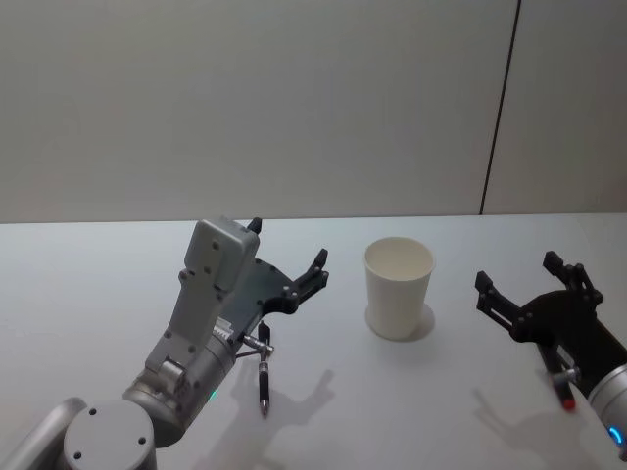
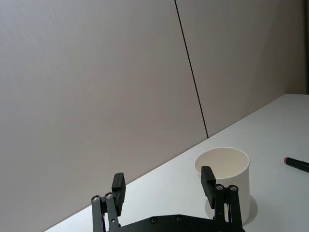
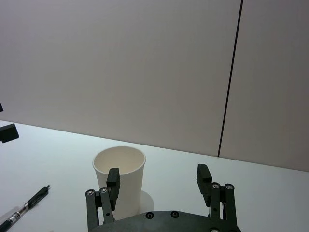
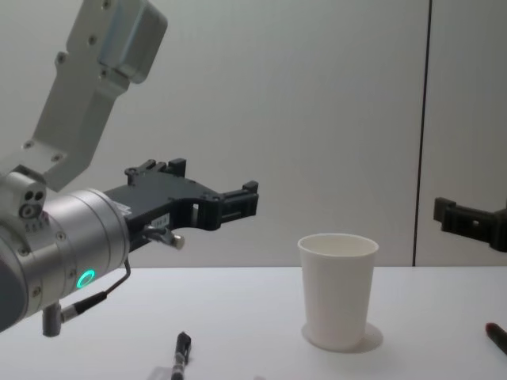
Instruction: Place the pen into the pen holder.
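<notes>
Pen (image 1: 263, 378) lies flat on the table (image 1: 88, 294), dark barrel, close by the left arm's wrist and left of the cup (image 1: 399, 287), apart from it; cup stands upright mid-table, nothing inside as far as its mouth shows; left gripper (image 1: 288, 245) hangs above the table beyond the pen, fingers spread wide, holding nothing, pointed toward the cup; right gripper (image 1: 517, 270) on the cup's other side, fingers likewise apart and bare; a red-tipped pen (image 1: 566, 399) lies on the table beneath the right arm, also clear of the cup; cannot tell which of the two the task means, though the dark one sits handier to the left arm. Step in hand, by my reading: approach, with the pick-up not yet begun. Next move likely calls for the left gripper to drop toward the dark pen, turn so the fingers straddle the barrel across its width, close, lift, then tip the pen upright over the rim and let go; a light paper cup may tip if nudged, so come in from above. Writing: none; cup is plain white, no print; any mark on the pens is too small to read.
</notes>
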Controlling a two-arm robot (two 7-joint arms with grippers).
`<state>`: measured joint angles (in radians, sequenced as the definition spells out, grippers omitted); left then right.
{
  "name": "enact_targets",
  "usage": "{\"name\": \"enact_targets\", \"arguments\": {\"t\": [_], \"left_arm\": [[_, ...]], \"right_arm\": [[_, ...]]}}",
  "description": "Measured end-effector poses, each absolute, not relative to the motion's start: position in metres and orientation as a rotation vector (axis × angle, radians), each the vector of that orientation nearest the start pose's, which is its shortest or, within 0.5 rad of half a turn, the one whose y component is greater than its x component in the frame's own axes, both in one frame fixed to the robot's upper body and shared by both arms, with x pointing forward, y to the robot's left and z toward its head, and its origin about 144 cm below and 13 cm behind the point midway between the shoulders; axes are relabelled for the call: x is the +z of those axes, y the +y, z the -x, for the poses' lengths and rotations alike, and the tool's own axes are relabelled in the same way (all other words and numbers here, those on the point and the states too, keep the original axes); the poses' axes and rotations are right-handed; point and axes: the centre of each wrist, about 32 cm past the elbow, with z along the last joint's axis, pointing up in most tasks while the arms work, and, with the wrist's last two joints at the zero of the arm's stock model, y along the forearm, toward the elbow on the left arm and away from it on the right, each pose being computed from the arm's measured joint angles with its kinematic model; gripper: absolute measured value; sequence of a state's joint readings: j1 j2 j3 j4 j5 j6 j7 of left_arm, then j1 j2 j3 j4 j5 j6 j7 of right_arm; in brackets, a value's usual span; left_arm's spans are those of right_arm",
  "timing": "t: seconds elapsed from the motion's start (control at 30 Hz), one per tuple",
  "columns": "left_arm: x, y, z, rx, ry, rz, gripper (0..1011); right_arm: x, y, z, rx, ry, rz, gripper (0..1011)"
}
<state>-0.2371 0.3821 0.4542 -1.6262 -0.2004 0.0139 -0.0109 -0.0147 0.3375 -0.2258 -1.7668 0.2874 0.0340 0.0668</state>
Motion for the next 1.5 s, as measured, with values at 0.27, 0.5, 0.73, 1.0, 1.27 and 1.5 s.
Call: {"name": "enact_targets", "arguments": {"t": [0.27,0.5,0.73,1.0,1.27,1.5], "left_arm": [[1.204,0.198,-0.492,1.124,-0.268,-0.061,1003],[1.204,0.198,-0.492,1.124,-0.268,-0.061,1003],[1.204,0.198,-0.492,1.124,-0.268,-0.061,1003],[1.204,0.198,-0.492,1.124,-0.268,-0.061,1003],[1.204,0.198,-0.492,1.124,-0.268,-0.061,1003],[1.204,0.198,-0.492,1.124,-0.268,-0.061,1003]], "right_arm": [[1.189,-0.237,-0.443,-1.229,-0.075,-0.026,1001],[1.189,-0.237,-0.443,-1.229,-0.075,-0.026,1001],[1.189,-0.237,-0.443,-1.229,-0.075,-0.026,1001],[1.189,-0.237,-0.443,-1.229,-0.074,-0.026,1001],[1.193,-0.232,-0.443,-1.223,-0.059,-0.013,1001],[1.205,-0.232,-0.444,-1.222,-0.022,0.005,1002]]}}
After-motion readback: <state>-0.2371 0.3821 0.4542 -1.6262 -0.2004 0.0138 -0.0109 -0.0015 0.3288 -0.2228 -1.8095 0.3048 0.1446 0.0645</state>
